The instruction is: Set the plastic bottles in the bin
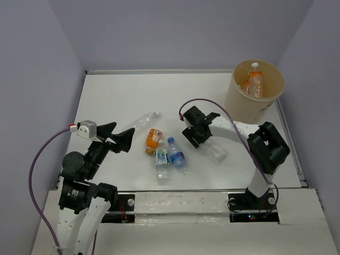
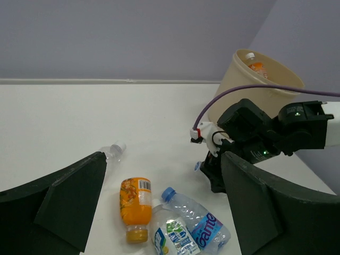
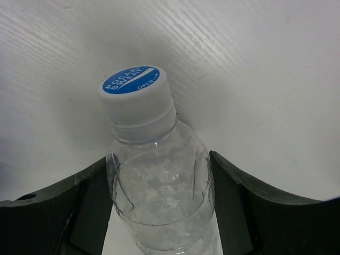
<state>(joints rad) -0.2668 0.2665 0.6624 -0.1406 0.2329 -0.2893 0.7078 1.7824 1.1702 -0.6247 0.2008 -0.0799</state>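
We see two bottles [image 1: 253, 82] already in the bin [image 1: 265, 109] far right. Our right gripper [image 3: 159, 207] pinches a clear bottle [image 3: 154, 175]; four [image 1: 162, 151] remain mid-table. Left gripper [image 1: 118, 136] hangs spread.

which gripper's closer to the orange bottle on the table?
Right. The left gripper hangs open well away from the orange bottle; the right gripper is nearer, around a clear bottle.
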